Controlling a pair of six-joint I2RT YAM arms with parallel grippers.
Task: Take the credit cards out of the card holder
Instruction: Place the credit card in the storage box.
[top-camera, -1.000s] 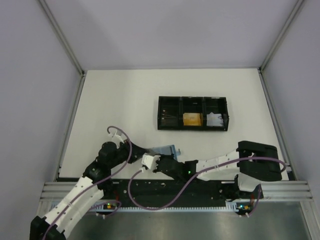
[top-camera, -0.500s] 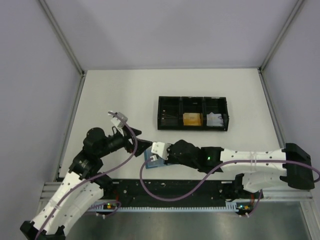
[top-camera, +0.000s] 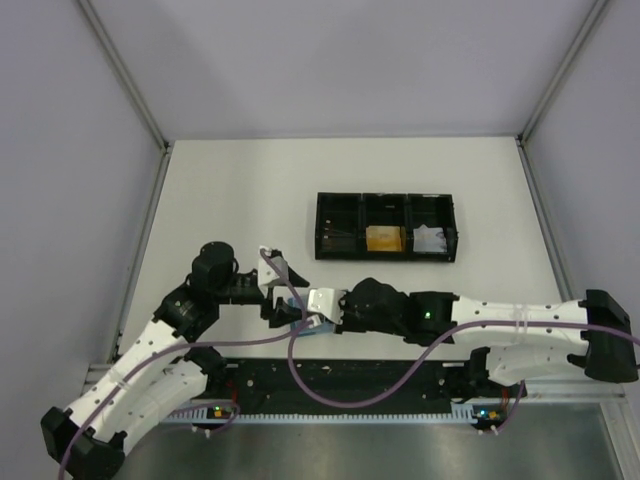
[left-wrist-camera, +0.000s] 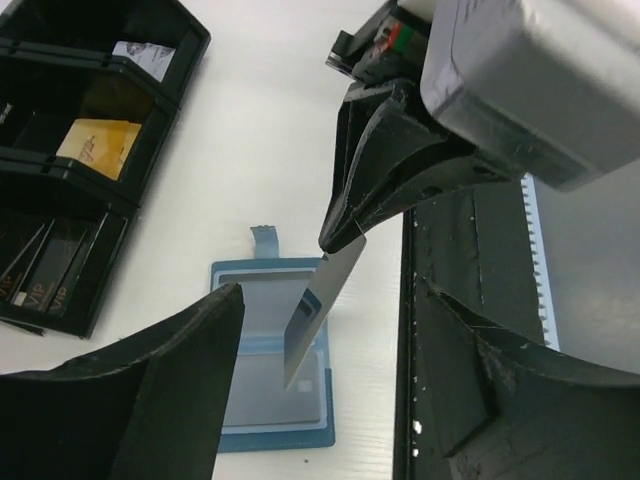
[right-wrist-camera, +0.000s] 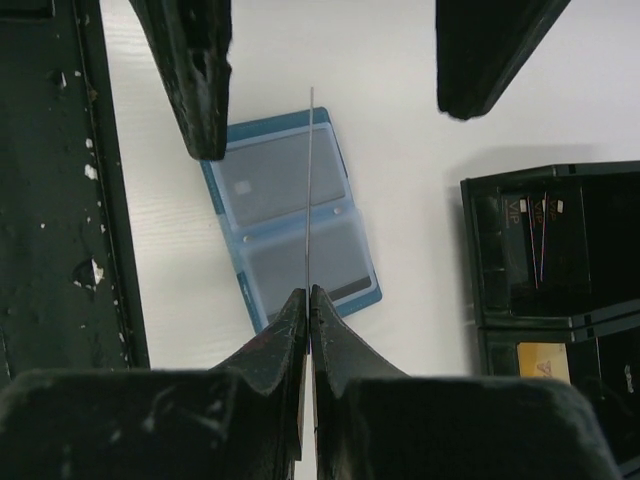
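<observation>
The teal-blue card holder (left-wrist-camera: 262, 438) lies open and flat on the white table, near the front rail, with grey cards showing in its clear pockets (right-wrist-camera: 276, 178). My right gripper (right-wrist-camera: 309, 292) is shut on a thin silver-grey credit card (left-wrist-camera: 322, 296), held edge-on above the holder (top-camera: 299, 317). My left gripper (left-wrist-camera: 330, 290) is open, one finger on each side of that card without touching it. In the right wrist view those left fingers (right-wrist-camera: 200, 80) flank the card's edge (right-wrist-camera: 310, 170).
The long black three-compartment tray (top-camera: 386, 256) stands behind the holder. It holds black cards (left-wrist-camera: 48, 290) in one compartment, an orange-gold card (left-wrist-camera: 98, 148) in the middle and a white wad of paper (left-wrist-camera: 140, 55) in the third. The black front rail (right-wrist-camera: 50, 200) runs close beside the holder.
My left gripper has opened and swung back in beside the card. The right arm has risen a little; the card holder, earlier raised between the grippers, now lies open on the table.
</observation>
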